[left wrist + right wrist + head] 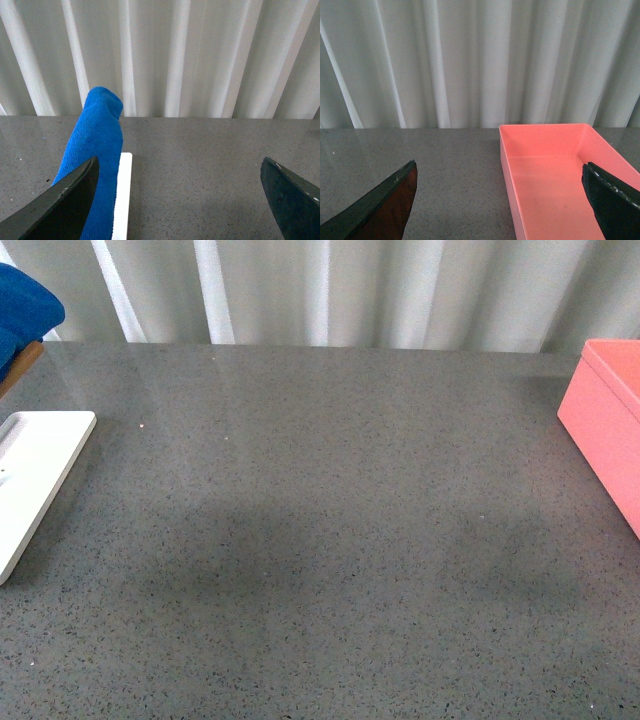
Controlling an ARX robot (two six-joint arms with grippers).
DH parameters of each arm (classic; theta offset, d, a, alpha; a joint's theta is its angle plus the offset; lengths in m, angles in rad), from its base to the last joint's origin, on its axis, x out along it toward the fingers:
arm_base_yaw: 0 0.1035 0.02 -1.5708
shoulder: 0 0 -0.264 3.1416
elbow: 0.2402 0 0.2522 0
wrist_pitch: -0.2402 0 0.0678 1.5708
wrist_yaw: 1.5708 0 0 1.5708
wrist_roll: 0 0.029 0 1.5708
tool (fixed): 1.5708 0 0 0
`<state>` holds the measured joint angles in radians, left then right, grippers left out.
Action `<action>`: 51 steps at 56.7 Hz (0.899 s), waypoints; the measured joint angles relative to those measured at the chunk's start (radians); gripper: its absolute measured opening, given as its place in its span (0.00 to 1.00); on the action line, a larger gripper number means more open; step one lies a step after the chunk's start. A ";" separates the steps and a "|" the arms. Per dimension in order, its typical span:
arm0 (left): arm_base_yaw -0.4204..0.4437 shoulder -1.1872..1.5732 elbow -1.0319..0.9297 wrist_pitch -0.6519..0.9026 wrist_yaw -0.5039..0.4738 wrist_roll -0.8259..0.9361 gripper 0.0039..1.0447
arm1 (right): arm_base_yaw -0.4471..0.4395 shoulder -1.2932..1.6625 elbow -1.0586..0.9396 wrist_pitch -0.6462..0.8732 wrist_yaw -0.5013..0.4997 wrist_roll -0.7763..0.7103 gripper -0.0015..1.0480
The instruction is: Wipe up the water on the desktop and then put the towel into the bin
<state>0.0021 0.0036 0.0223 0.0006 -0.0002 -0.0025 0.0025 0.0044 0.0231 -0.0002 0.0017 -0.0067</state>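
Observation:
The speckled dark-grey desktop (330,540) fills the front view; neither arm shows there. The blue towel (25,310) bulges at the far left edge; in the left wrist view the towel (97,150) rises in a hump beside the white tray. My left gripper (179,172) is open over bare desktop, one finger in front of the towel, nothing between its fingers. The pink bin (610,425) stands at the far right. My right gripper (499,172) is open above the bin (555,175), whose inside holds nothing. No water is discernible on the desktop.
A flat white tray (35,475) lies at the left edge of the desktop, next to the towel. A brown wooden edge (22,365) shows under the towel. White pleated curtains (330,290) hang behind the desktop's far edge.

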 joint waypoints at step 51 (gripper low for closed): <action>0.000 0.000 0.000 0.000 0.000 0.000 0.94 | 0.000 0.000 0.000 0.000 0.000 0.000 0.93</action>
<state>0.0021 0.0036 0.0223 0.0006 -0.0002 -0.0025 0.0025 0.0044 0.0231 -0.0002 0.0017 -0.0067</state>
